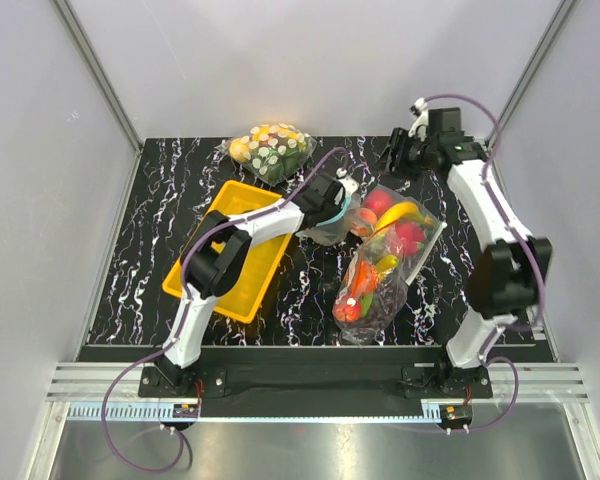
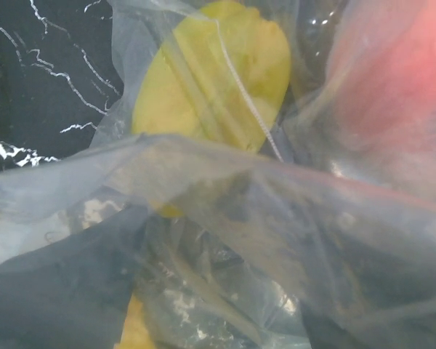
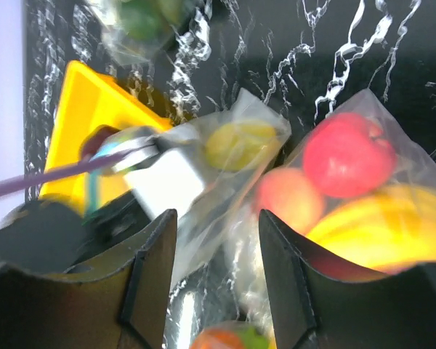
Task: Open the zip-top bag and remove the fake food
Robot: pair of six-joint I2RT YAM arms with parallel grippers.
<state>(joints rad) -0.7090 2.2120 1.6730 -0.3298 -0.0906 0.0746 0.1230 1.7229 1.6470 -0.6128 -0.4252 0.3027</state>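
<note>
The small clear zip-top bag (image 1: pixel 329 233) lies mid-table, against the larger fruit bag. Its plastic is draped over the end of my left gripper (image 1: pixel 337 205). In the left wrist view crumpled film (image 2: pixel 203 189) fills the picture. The fingers show only as dim dark shapes wide apart behind it. One piece of fake food, yellow-green (image 2: pixel 218 65) (image 3: pixel 240 143), sits in the bag's far end; other pieces are not visible. My right gripper (image 1: pixel 398 158) (image 3: pixel 216 218) hangs at the back right, above the bags, open with nothing between its fingers.
A larger clear bag (image 1: pixel 390 270) of red, orange and yellow fruit touches the small bag's right side. A yellow tray (image 1: pixel 230 200) lies under the left arm. A white-dotted bag (image 1: pixel 270 150) sits at the back edge. Grey walls close in on both sides.
</note>
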